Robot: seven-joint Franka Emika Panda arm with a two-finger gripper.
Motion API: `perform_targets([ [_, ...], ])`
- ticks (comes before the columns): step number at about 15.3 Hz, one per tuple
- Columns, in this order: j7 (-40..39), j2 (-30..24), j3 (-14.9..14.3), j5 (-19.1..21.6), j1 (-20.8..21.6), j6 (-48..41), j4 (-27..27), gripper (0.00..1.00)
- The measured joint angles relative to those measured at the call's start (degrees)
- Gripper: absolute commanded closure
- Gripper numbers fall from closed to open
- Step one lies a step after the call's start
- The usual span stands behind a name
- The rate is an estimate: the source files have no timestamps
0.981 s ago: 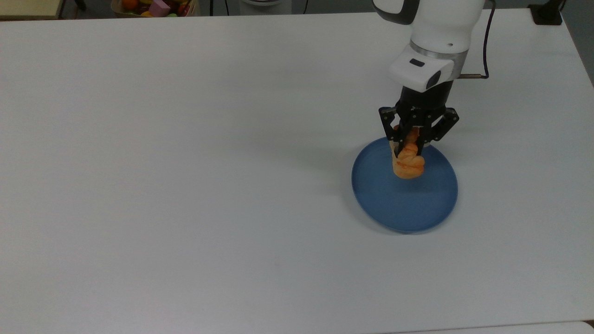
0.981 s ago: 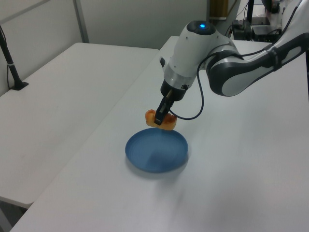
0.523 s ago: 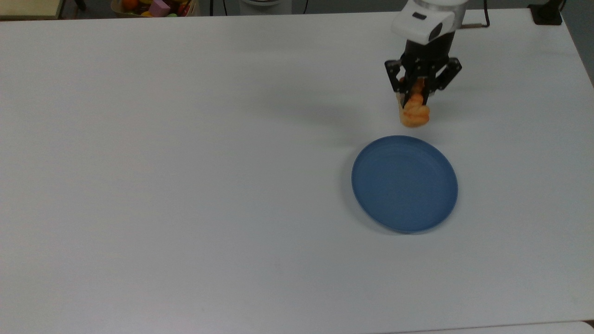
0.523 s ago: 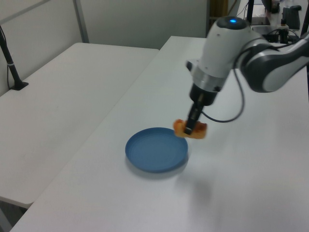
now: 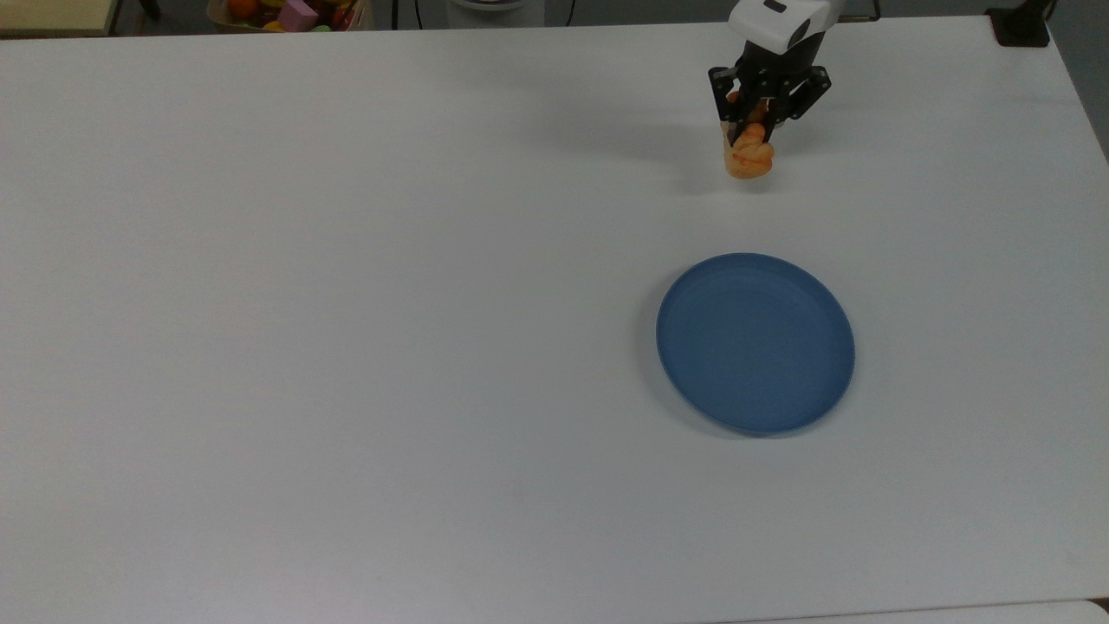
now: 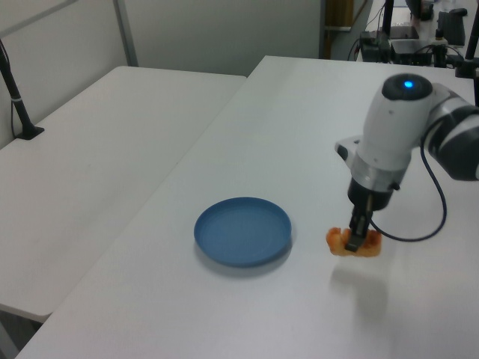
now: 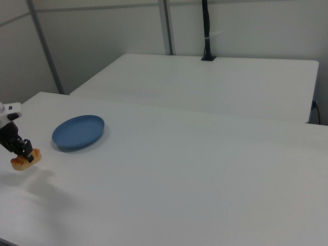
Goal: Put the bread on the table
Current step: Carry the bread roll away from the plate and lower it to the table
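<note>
— Hand [image 5: 752, 121], status?
— Clamped on the bread [image 5: 749, 159], its dark fingers [image 6: 358, 230] pressed against the roll from either side. Hand points downward from the white arm [image 6: 391, 143].

— Bread, location relative to the blue plate [image 5: 755, 343]?
— Off the plate and well apart from it. In the top view it lies beyond the plate's far rim, toward the top edge; in the left view it lies off the plate's right rim [image 6: 358, 245]; in the right view it sits toward the lower left of the plate [image 7: 78, 132], near the left edge [image 7: 21, 162].

— Bread, height?
— Low over the white surface [image 5: 346, 303], a soft shadow close beneath it in the left view. It does not touch the surface.

— Bread, description?
— Small, oblong, golden-orange, glazed crust, paler sides; far smaller than the plate.

— Plate, contents?
— Bare blue interior, lying flat on the surface.

— Other entries?
— Box of coloured items [image 5: 290, 13] past the far edge of the surface, far to the top view's left of the plate. Second white table [image 6: 90, 149] beyond the plate on the left view's left.
</note>
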Motion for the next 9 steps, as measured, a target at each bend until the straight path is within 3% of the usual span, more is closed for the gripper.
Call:
perform_targets([
  [4,4.2,0.6,1.3,-1.5,0.0,1.3,-2.1,0.64],
  [7,5.8,1.7,1.4,-1.7,0.0,1.4,-2.2,0.53],
  [8,6.1,2.2,1.4,-1.8,0.0,1.5,-2.2,0.41],
  [9,6.6,2.7,1.5,-1.8,0.1,1.6,-2.2,0.22],
])
